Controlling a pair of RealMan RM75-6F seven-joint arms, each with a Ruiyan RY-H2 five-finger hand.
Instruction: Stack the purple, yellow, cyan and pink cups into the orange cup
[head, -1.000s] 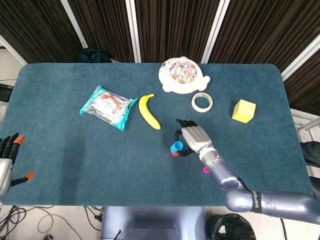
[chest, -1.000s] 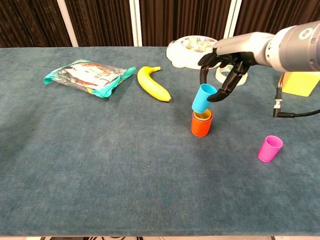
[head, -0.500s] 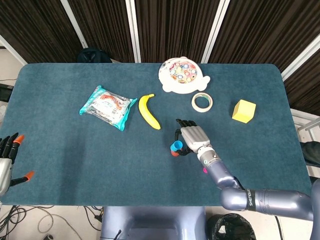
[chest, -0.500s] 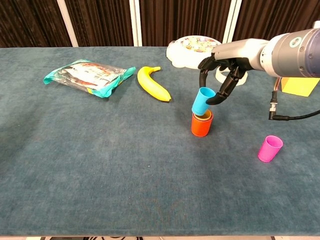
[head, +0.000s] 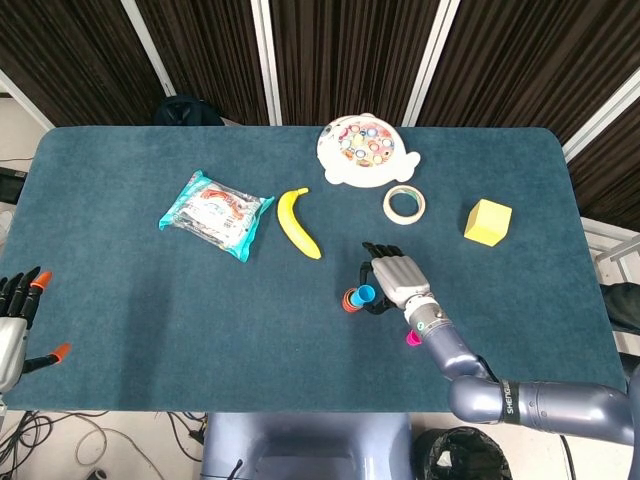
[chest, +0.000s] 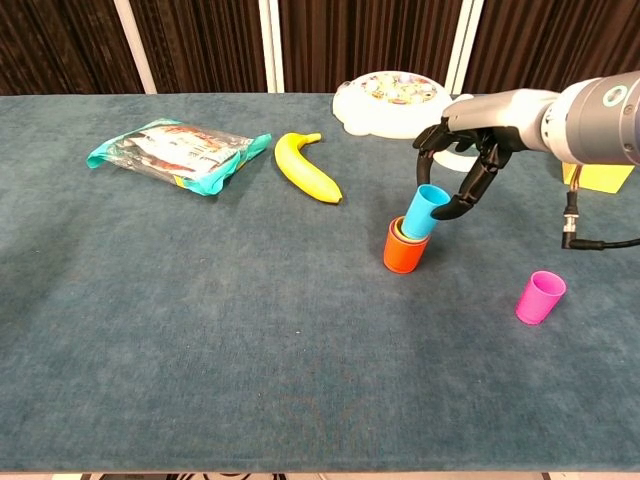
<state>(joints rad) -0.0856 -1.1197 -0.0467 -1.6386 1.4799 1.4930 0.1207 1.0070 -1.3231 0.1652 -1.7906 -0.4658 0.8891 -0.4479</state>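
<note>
Right hand (chest: 470, 165) grips the cyan cup (chest: 424, 210), tilted (seemingly partly inside) at the orange cup (chest: 403, 248). Released crooked, it could jam or topple the stack. Left hand (head: 17, 318) idles, fingers spread.

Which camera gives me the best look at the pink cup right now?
The chest view: the pink cup stands fully visible on the table, upright and apart from the orange cup. In the head view only a sliver of it shows beside the right arm.

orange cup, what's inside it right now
The cyan cup leans in the orange cup, tilted right and held by the right hand. A yellowish rim shows beside it. Whether a purple cup sits below is hidden.
</note>
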